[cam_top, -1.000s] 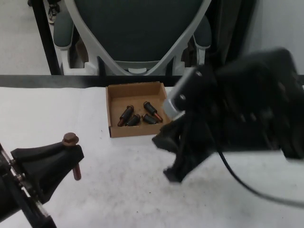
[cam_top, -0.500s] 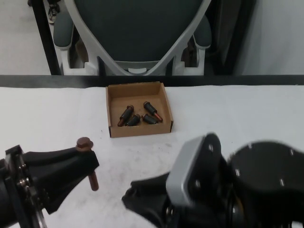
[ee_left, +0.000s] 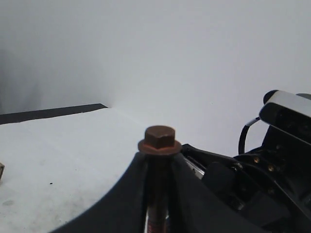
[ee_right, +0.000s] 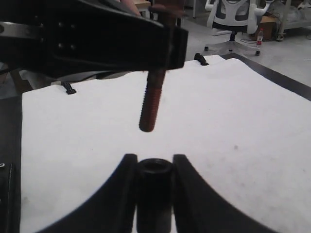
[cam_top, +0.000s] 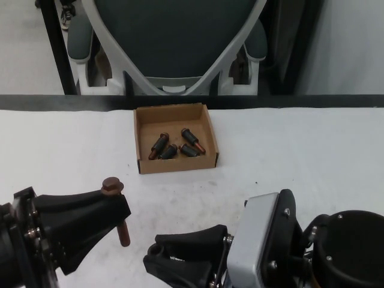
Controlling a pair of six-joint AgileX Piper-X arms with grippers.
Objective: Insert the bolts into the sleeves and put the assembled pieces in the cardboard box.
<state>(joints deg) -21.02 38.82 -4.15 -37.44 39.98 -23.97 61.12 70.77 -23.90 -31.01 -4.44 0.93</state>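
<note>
My left gripper (cam_top: 120, 209) is shut on a copper bolt (cam_top: 119, 215), held upright with its hex head (ee_left: 159, 140) on top, at the front left of the bench. My right gripper (cam_top: 158, 259) sits at the front centre, shut on a black sleeve (ee_right: 154, 190) that stands upright with its open bore facing up. In the right wrist view the bolt (ee_right: 151, 104) hangs with its threaded tip a little above and beyond the sleeve, not touching it. The cardboard box (cam_top: 171, 111) at the back centre holds several assembled pieces (cam_top: 176, 147).
A white cloth (cam_top: 312, 156) covers the bench. A black bench edge (cam_top: 60, 102) runs along the back, with an office chair (cam_top: 174, 42) behind it. The right arm's bulky wrist (cam_top: 324, 252) fills the front right corner.
The right arm has swung down from above the box's right side to the front of the bench. The left gripper with the bolt has shifted right, toward the right gripper.
</note>
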